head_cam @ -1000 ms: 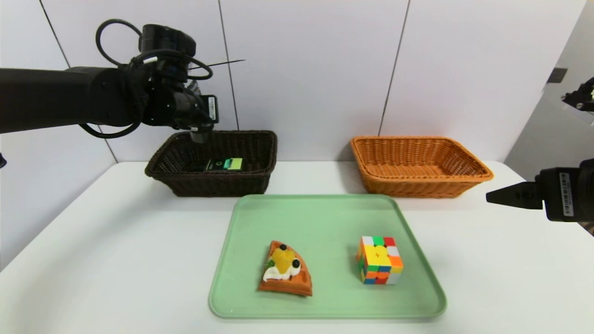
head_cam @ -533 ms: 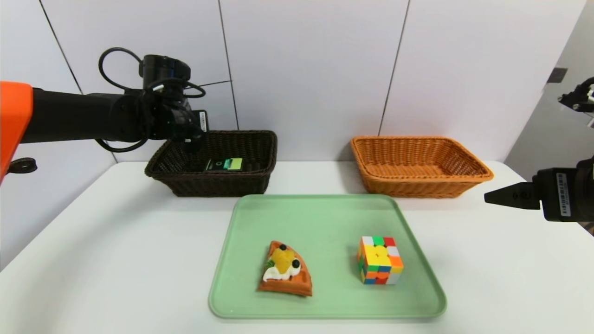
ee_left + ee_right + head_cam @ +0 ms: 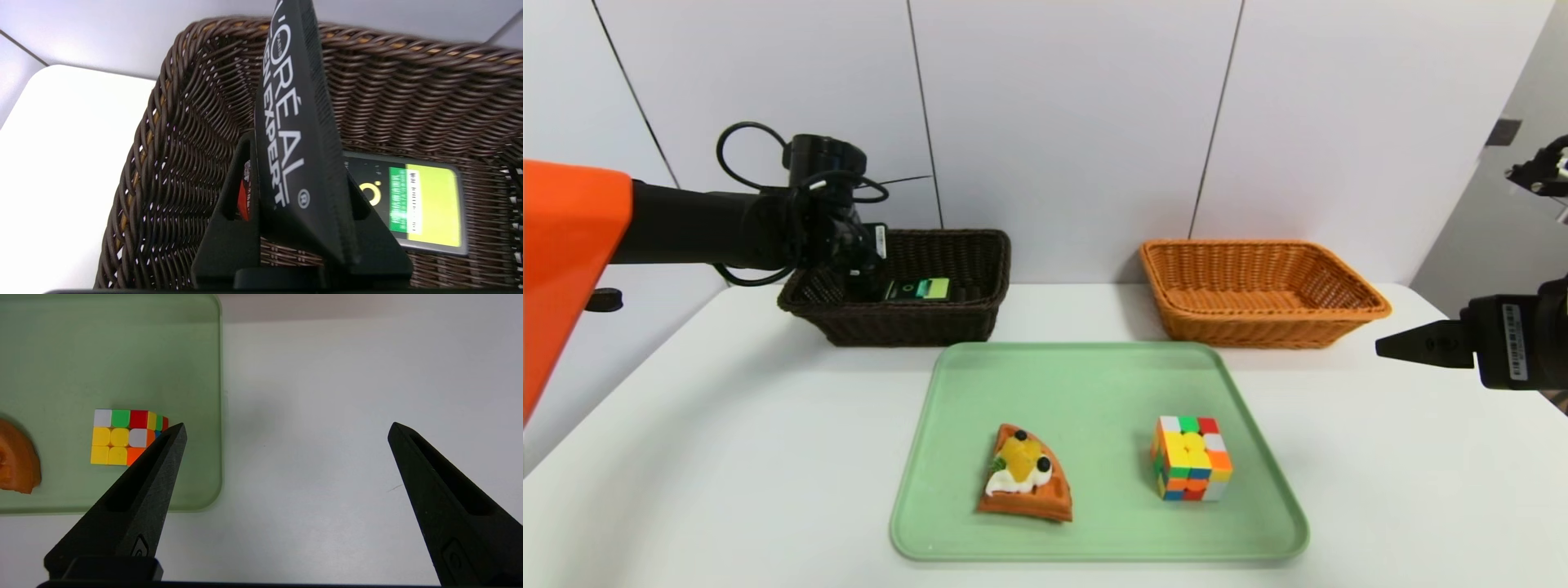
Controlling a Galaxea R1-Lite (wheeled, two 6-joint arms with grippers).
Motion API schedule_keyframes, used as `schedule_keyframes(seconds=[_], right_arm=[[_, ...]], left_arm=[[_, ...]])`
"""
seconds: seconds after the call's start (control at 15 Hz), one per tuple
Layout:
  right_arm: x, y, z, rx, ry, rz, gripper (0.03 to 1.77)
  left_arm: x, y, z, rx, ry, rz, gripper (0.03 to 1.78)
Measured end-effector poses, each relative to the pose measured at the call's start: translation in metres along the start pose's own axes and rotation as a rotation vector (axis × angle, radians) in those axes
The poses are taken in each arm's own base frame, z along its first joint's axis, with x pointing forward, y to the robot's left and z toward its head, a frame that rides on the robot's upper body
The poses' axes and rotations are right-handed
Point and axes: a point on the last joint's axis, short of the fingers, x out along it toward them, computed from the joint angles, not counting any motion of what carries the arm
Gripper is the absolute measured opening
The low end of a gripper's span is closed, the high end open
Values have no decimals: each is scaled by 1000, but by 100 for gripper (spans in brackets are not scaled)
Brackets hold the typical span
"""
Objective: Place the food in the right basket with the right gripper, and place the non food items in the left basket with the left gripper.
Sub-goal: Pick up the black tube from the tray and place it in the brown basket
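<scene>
My left gripper is shut on the black L'Oreal tube and holds it low inside the left basket, the dark brown one at the back left. The flat black and yellow-green pack with a green label lies on that basket's floor beside the tube. The waffle wedge and the puzzle cube sit on the green tray. My right gripper hangs open over bare table, right of the tray.
The orange-tan right basket stands at the back right with nothing in it. The white table runs to a tiled wall behind the baskets. The tray's right rim lies close to my right gripper's near finger.
The left arm has come down and drawn back a little, lowering the tube from above the dark basket into it. The right arm has stayed put.
</scene>
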Motion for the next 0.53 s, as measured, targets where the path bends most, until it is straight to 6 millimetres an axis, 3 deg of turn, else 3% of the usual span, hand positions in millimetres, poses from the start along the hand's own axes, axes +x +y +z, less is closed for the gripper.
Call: schedule_keyframes(seconds=[0.53], right_arm=[[1,0,0,-10,1,-1,170]], left_arm=[[20,4,-9,-9,-3,20,41]])
